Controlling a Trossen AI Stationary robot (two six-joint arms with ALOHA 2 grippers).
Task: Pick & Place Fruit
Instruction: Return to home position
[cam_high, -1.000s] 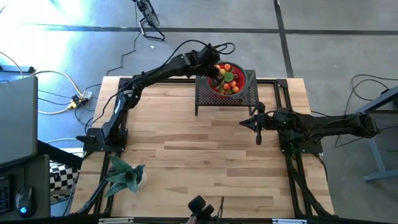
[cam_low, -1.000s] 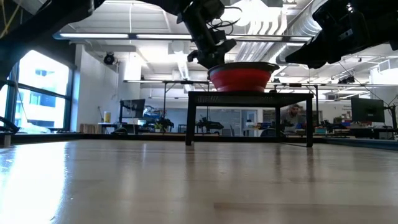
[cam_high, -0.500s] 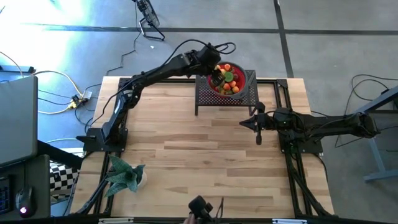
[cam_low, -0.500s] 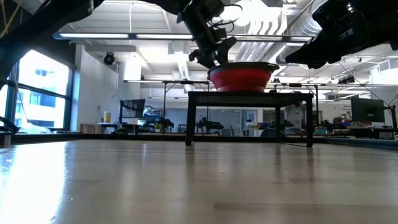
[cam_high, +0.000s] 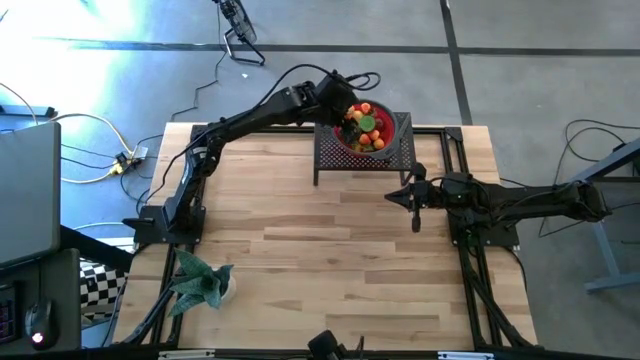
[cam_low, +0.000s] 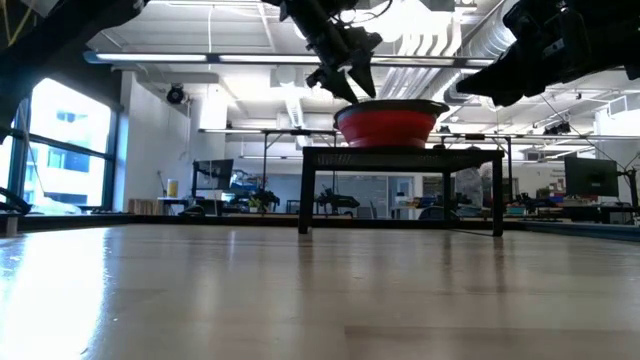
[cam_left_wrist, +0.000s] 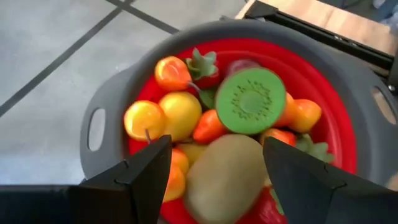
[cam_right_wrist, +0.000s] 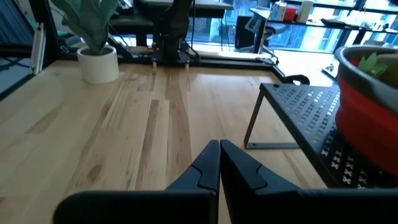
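High view: the left claw (cam_high: 345, 108) hangs over the red strainer (cam_high: 388, 147), which is heaped with fruit (cam_high: 368, 128) and sits on the black mesh shelf (cam_high: 335, 158) at the far edge of the wooden surface (cam_high: 320, 260). The right claw (cam_high: 417, 224) is held over the surface's right side. A potted plant (cam_high: 203, 282) stands at the near left corner.

Low view: the left claw is just above the strainer's rim, apart from it.

Left wrist view: its fingers (cam_left_wrist: 146, 171) are spread with nothing between them. A half kiwi (cam_left_wrist: 250, 101) and a whole kiwi (cam_left_wrist: 225, 171) top the pile below.

Right wrist view: that claw's fingers are pressed together and empty, with the shelf close by.
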